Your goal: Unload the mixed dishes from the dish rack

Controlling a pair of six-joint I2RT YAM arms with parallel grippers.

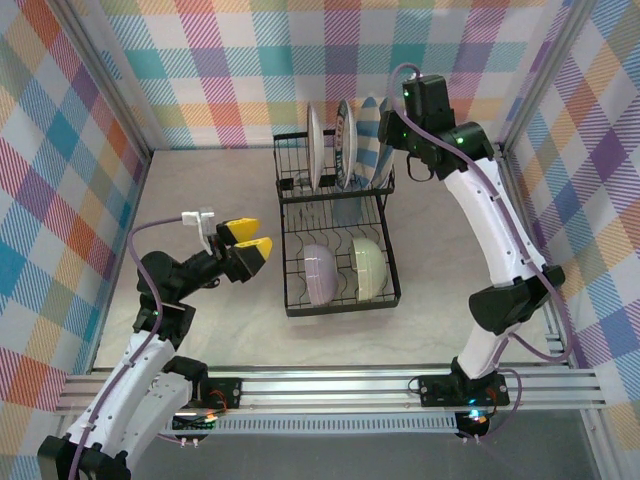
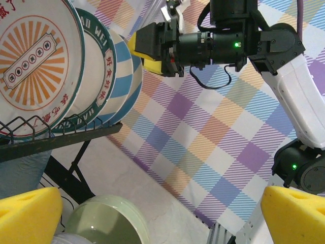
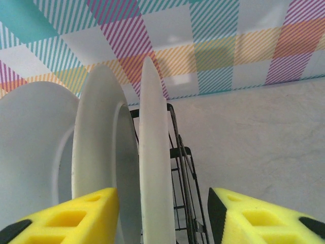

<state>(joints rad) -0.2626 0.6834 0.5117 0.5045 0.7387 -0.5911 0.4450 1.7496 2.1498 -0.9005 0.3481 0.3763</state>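
Note:
The black wire dish rack (image 1: 340,310) stands mid-table. Four plates stand upright in its raised back section: a white plate with orange pattern (image 1: 314,145), a green-rimmed plate (image 1: 345,140) and two blue-and-white striped plates (image 1: 378,150). A lavender bowl (image 1: 320,272) and a pale green bowl (image 1: 367,267) sit in the lower front slots. My right gripper (image 3: 162,203) straddles the rim of a striped plate (image 3: 152,152); its left pad is close to the plate, while a gap remains at the right pad. My left gripper (image 1: 245,240) hovers open left of the rack, holding nothing.
Plaid walls close in the table at the back and on both sides. Bare tabletop (image 1: 220,180) lies left of the rack and in front of it. The right arm (image 1: 500,240) arches over the table's right side.

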